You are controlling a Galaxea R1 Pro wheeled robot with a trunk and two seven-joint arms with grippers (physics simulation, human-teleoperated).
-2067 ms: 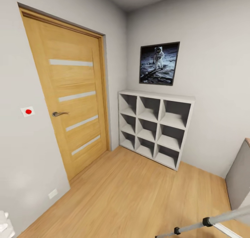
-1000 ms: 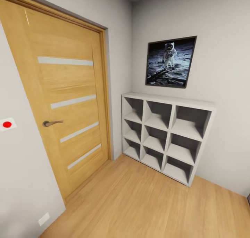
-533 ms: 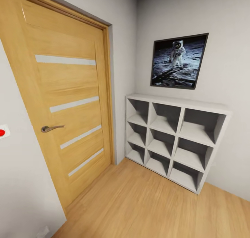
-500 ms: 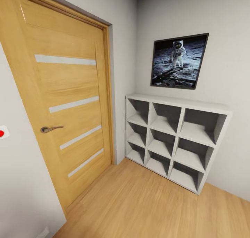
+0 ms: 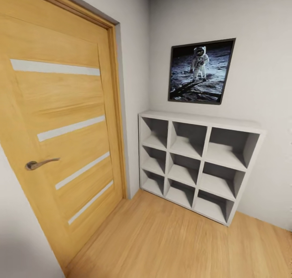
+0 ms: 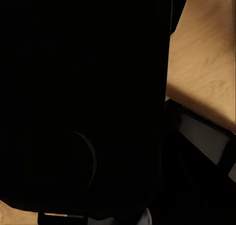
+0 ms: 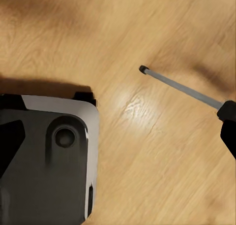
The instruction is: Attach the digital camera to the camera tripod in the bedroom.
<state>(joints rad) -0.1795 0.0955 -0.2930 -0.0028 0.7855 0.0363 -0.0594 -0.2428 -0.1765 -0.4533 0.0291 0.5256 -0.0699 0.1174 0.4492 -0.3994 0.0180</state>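
From my head camera I look into a corner of the bedroom: a wooden door [image 5: 61, 136] with pale horizontal strips and a metal lever handle [image 5: 39, 163] stands on the left, shut in its frame. Beside it, against the grey wall, sits a white cube shelf [image 5: 197, 164] with nine open compartments, and a framed astronaut picture [image 5: 200, 71] hangs above it. The light wood floor [image 5: 170, 245] runs up to both.

My left wrist camera is mostly dark, with a strip of wood floor [image 6: 206, 57] at one edge; I cannot tell how my left tool stands.

My right wrist camera looks down on the floor [image 7: 147, 28], a grey and white part of my own base [image 7: 49, 161], and a silver rod with a black tip [image 7: 177, 87], perhaps of the camera tripod; my right tool's state is not shown. The digital camera's place I cannot tell.
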